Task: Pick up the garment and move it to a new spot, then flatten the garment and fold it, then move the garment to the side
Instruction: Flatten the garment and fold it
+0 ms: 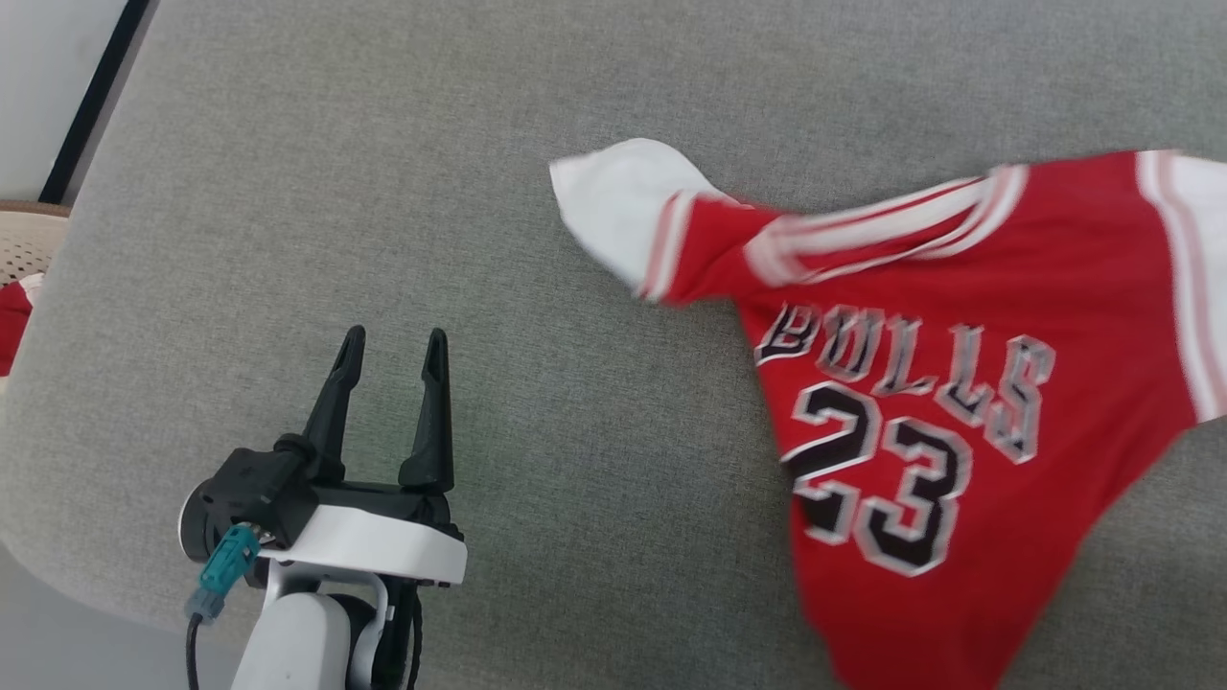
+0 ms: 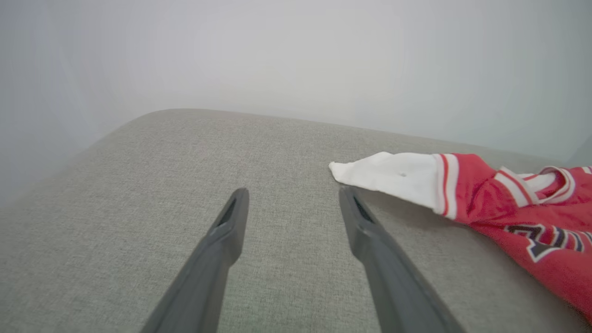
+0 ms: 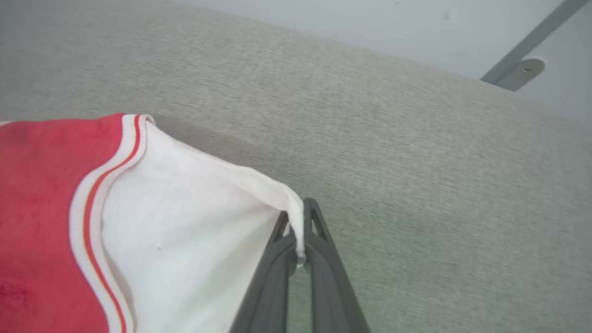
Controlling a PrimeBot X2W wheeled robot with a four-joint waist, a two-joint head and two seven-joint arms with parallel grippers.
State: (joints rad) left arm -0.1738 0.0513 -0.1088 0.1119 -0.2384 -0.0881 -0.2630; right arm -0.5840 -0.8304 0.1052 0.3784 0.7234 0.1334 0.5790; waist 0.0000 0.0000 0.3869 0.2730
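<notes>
Right wrist view: your right gripper (image 3: pixel 298 216) pinches the Bulls jersey (image 3: pixel 41 185) by its white sleeve; your left gripper (image 1: pixel 396 335) hovers spread above the grey cushion (image 1: pixel 594 537).

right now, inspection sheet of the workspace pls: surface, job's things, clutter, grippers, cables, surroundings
surface: grey fabric cushion
job's things: red shirt, lettered front up, not flat; one white sleeve end points left
clutter: nothing seen
grippers: left gripper open over the cushion, apart from the shirt; right gripper shut on the edge of the shirt's other white sleeve
cables: dark cable with a teal plug at the left wrist
surroundings: pale wall; beige perforated thing at the left edge
</notes>
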